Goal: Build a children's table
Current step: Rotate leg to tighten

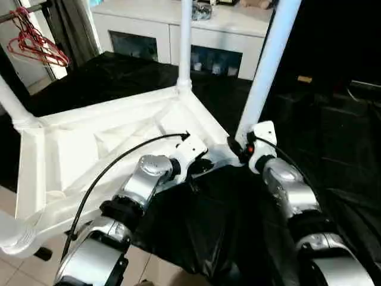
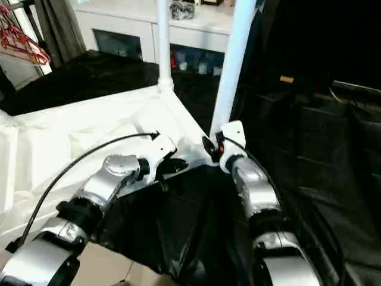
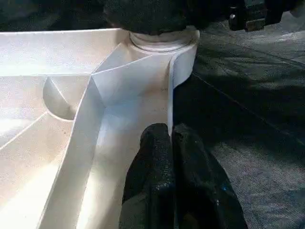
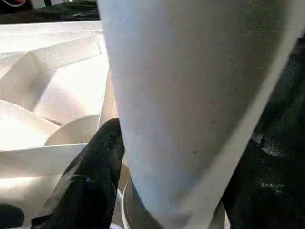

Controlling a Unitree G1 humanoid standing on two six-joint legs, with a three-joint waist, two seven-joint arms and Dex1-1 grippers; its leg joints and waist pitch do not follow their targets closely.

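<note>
While pinched shut on the thin rim wall of the upturned tabletop (image 1: 89, 149), just short of the near corner socket (image 3: 164, 40), use the left gripper (image 3: 169, 138) as the anchor: hold firm, press lightly down, allow no sliding across the black cover (image 1: 119, 77). Just beside it, right gripper (image 1: 241, 149) set at the foot of the nearest leg (image 1: 268, 65), low on the tube, right above that socket; squeezing or slack, cannot tell.

Judging by the upright tube with the socket collar already around its base, probably seating or checking this leg. To do it well:
- Take the tube low, close to the socket, never high up, to avoid levering the whole top over.
- Push straight along the tube's own line, with no sideways lean.
- Add a small twist if stuck, then stop once bottomed out.
- Watch for flex in the rim under the left pinch, likely soft, being thin plastic.
- Let go with the right side first, the anchor last.

Further off, ribbed underside facing up, resting on the cover, with a second leg (image 1: 185, 42) standing in the far corner. Two more on the left side: third leg (image 1: 12, 104) and fourth leg (image 1: 15, 235). So likely near the end of the build.

Beyond all that, white cabinet (image 1: 238, 24) and red hangers (image 1: 36, 44), no part of the job
</note>
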